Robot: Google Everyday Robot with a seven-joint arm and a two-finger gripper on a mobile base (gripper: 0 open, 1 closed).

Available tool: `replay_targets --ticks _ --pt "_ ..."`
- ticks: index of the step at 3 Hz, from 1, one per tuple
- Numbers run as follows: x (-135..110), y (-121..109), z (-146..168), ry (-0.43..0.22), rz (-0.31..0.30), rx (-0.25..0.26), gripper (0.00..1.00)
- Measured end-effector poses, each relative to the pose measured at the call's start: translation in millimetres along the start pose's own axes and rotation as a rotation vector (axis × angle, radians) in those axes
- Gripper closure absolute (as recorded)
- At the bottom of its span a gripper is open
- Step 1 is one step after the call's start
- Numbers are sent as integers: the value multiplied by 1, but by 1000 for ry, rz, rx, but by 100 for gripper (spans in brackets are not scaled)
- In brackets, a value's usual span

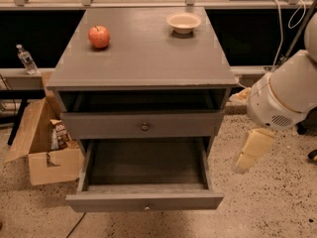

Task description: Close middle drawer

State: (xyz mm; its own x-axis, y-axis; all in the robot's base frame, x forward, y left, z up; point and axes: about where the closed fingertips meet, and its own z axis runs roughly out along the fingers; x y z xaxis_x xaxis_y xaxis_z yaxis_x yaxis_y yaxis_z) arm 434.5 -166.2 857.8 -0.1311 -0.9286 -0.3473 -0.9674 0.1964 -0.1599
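Though pulled far out toward the camera, hangs level: middle drawer [114, 201], lowest of those visible in grey cabinet [148, 63], under taller front [99, 125] with dark knob [144, 127]. Long axis left to right, front and tiny pale knob [146, 207] facing the camera. Off to its right, clear of it, gripper [245, 157] below white arm [282, 95], tilted down-left over speckled floor [267, 202]; jaws fully open. On top, apple [99, 36] and bowl [184, 22]. At left, cardboard box [39, 152].
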Motion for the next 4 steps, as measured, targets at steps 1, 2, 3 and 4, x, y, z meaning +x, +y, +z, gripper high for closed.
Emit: replay_targets --ticks 1,2,3,4 --pt "0 0 0 0 -1 0 0" --pt "-3 4 10 14 -49 10 0" --pt "2 18 64 30 -117 -34 0" --pt "21 33 129 3 -129 -106 0"
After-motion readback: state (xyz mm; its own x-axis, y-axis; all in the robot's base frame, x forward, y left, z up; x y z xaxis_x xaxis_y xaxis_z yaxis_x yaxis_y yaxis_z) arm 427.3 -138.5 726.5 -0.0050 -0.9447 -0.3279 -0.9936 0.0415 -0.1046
